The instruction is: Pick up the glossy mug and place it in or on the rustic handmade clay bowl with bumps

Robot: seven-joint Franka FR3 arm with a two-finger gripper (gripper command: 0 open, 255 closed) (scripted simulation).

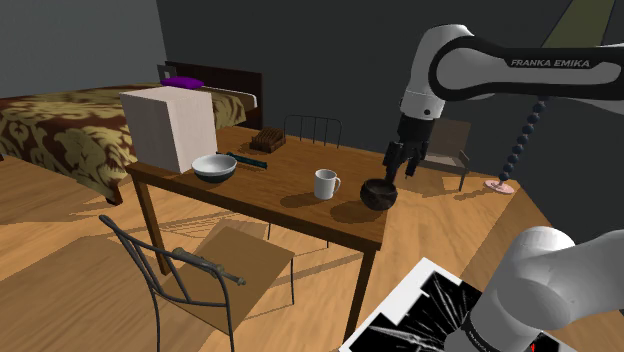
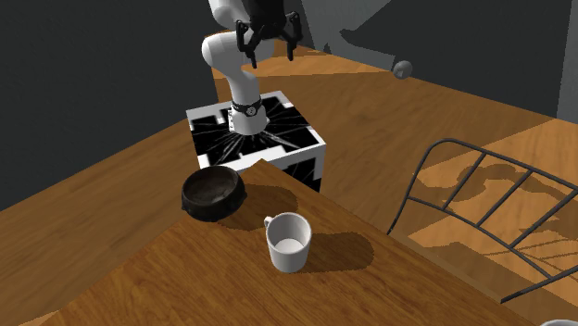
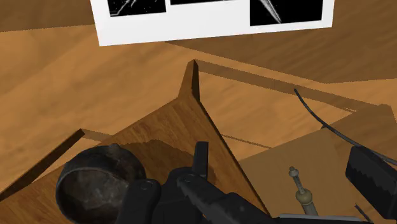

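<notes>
On the table, the mug stands to the shoulder view's left of your spread, empty claw hanging near the bowl.

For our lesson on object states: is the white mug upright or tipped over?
Upright. The white mug stands on its base on the table, open mouth facing up, handle at its side.

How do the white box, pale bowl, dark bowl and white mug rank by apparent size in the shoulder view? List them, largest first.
1. White box.
2. Pale bowl, only slightly wider than the dark bowl; it sits farther away, so that pair is unsure.
3. White mug, smallest.
</notes>
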